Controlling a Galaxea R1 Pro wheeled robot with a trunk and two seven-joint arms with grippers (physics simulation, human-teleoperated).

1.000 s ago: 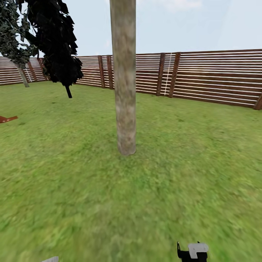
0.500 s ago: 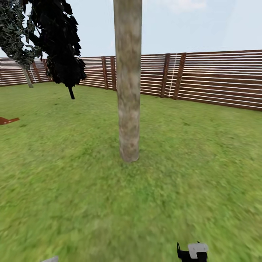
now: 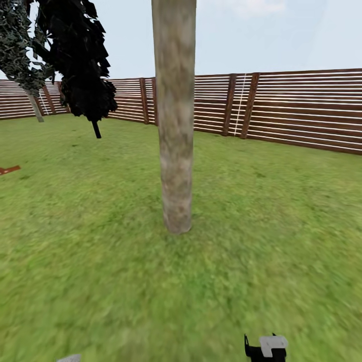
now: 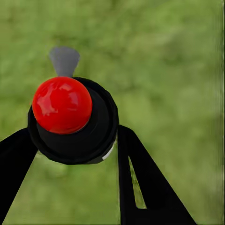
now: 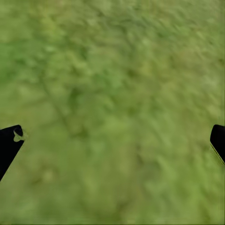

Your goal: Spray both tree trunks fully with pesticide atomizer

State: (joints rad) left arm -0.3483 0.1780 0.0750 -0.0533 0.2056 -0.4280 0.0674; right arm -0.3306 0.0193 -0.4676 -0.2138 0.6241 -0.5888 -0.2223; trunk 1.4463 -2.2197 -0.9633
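— Where's the sprayer?
— The sprayer [image 4: 72,119], red-capped, sits clamped between the left gripper [image 4: 75,145] fingers.
— And the right gripper [image 5: 112,140]?
— Jaws spread wide, only lawn [image 5: 112,70] between them. A tree trunk [image 3: 175,125] stands ahead.

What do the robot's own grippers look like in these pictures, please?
The left gripper has flat black fingers, tapering like blades, one with a long slot cut through it. The right gripper shows just two black fingertips with thin pale edges. In the head view, the right arm is a black block with a pale grey cap.
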